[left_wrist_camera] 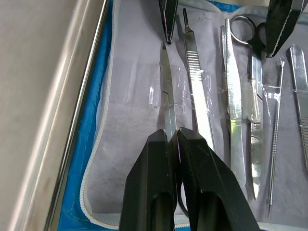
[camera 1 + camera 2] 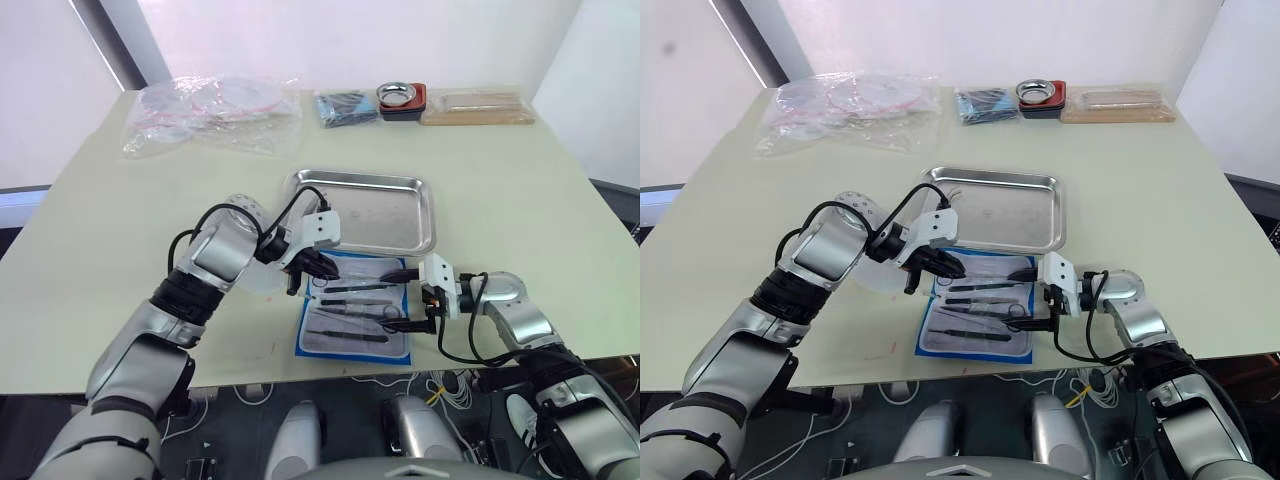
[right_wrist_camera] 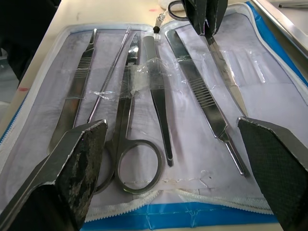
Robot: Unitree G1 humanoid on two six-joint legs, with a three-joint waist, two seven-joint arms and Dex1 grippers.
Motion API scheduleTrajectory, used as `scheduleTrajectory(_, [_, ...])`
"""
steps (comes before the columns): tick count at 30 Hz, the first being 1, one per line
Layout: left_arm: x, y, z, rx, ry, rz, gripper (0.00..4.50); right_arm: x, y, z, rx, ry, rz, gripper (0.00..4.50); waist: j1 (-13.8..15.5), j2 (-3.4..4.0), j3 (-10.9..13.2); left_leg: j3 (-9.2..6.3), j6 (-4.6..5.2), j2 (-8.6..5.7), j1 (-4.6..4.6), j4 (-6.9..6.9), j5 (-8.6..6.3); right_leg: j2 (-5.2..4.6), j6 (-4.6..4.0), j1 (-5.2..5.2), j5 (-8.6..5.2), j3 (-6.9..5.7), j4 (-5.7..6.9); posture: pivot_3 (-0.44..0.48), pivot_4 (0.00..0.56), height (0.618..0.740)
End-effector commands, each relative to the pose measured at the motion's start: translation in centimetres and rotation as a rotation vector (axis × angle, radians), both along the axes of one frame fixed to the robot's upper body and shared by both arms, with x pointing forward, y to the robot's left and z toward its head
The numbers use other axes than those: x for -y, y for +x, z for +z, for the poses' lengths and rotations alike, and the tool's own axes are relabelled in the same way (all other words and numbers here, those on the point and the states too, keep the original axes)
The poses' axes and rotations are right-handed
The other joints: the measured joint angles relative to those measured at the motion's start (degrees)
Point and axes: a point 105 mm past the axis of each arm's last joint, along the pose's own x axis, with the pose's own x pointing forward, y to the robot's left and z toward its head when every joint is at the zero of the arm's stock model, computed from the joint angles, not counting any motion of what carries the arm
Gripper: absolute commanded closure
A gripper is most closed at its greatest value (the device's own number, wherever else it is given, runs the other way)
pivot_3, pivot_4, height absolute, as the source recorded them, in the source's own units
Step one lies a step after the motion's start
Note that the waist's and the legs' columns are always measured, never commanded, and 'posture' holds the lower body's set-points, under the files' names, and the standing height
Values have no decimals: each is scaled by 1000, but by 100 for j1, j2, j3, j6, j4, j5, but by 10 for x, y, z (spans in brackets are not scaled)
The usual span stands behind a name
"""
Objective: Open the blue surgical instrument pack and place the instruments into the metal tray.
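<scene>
1. Nearest the camera, the right gripper (image 2: 412,298) is hovering at the near right edge of the blue surgical instrument pack (image 2: 355,308), its fingers (image 3: 72,168) standing wide apart and empty.
2. Lying open on the table (image 2: 520,190), the pack is sitting just in front of the metal tray (image 2: 362,210), with the instruments (image 3: 154,91) tucked under clear pocket strips.
3. At the pack's left end, the left gripper (image 1: 173,137) is pinching one slim instrument, fingers clamped together on it.
4. Drawing it lengthwise out of its strip, not upward, looks wisest, while the right gripper is pressing the pack down.
5. Beyond the pack, the tray is waiting.
</scene>
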Motion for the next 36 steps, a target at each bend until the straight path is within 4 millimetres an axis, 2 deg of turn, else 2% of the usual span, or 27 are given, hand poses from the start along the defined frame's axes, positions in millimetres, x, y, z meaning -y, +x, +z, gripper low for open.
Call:
scheduleTrajectory(1, [0, 2, 19, 54, -14, -27, 4424, 17, -17, -59, -203, -165, -64, 0, -8, -1, 0, 0, 0, 0, 0, 0, 0, 0, 0, 0, 0, 0, 0, 0, 150, 740])
scheduleTrajectory(25, [-34, -12, 19, 24, 15, 31, 4424, 20, -22, -63, -225, -188, -44, 0, -35, 0, 2, 2, 0, 0, 0, 0, 0, 0, 0, 0, 0, 4, 1, 0, 150, 740])
scheduleTrajectory(36, [-49, -10, 24, 48, 41, 63, 4424, 19, -21, -64, -229, -194, -42, 0, -36, -2, 1, 3, 0, 0, 2, 0, 0, 0, 0, 0, 0, 5, 1, 0, 150, 740])
